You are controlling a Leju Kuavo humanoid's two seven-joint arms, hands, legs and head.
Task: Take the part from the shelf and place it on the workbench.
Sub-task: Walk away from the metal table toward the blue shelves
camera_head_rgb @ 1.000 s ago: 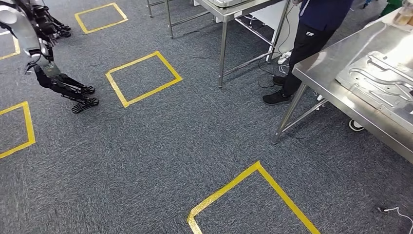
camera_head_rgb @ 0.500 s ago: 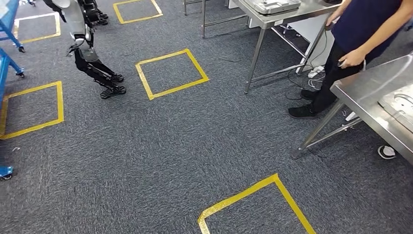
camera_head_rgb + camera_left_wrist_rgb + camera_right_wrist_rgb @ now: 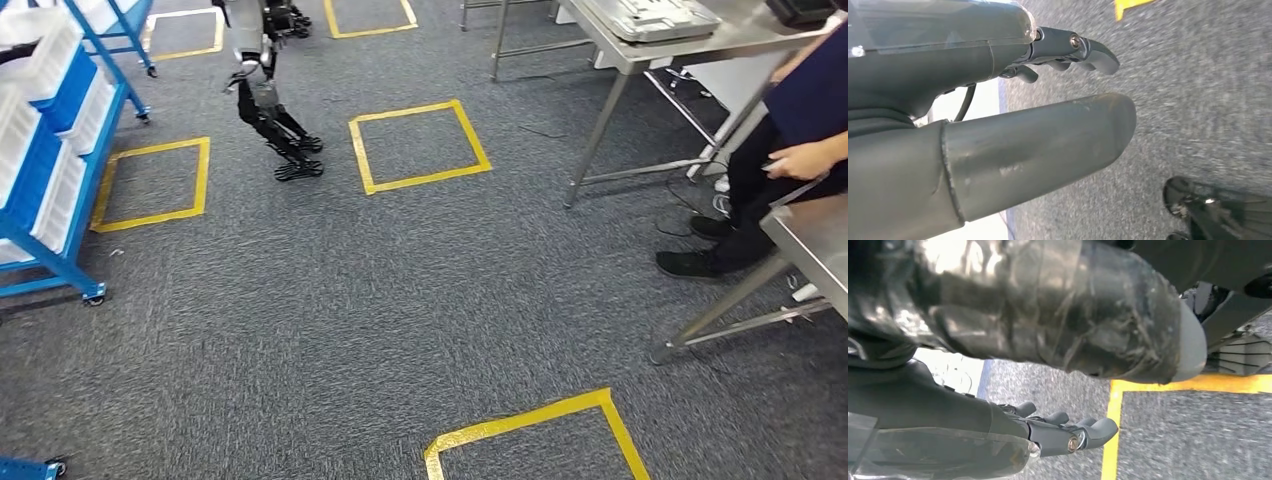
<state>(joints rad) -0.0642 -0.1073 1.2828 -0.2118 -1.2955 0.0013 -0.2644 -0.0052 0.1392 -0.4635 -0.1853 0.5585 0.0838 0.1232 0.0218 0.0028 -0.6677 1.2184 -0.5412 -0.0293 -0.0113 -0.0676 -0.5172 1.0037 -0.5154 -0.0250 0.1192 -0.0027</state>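
Observation:
A blue wheeled shelf with white bins stands at the left edge of the head view; I cannot make out a part in it. Only a corner of the steel workbench shows at the right edge. In the left wrist view, my left hand hangs over the carpet, its thumb and fingers apart and holding nothing. My right hand also hangs with its fingers stretched out and empty, over a yellow tape line.
A person stands by the workbench at the right. Another steel table carrying a metal tray stands at the back. A second robot stands at the back left. Yellow tape squares mark the grey carpet.
The whole picture has shifted right as the camera turned left. The blue shelf has come into view at the left, and the workbench has slid almost out at the right.

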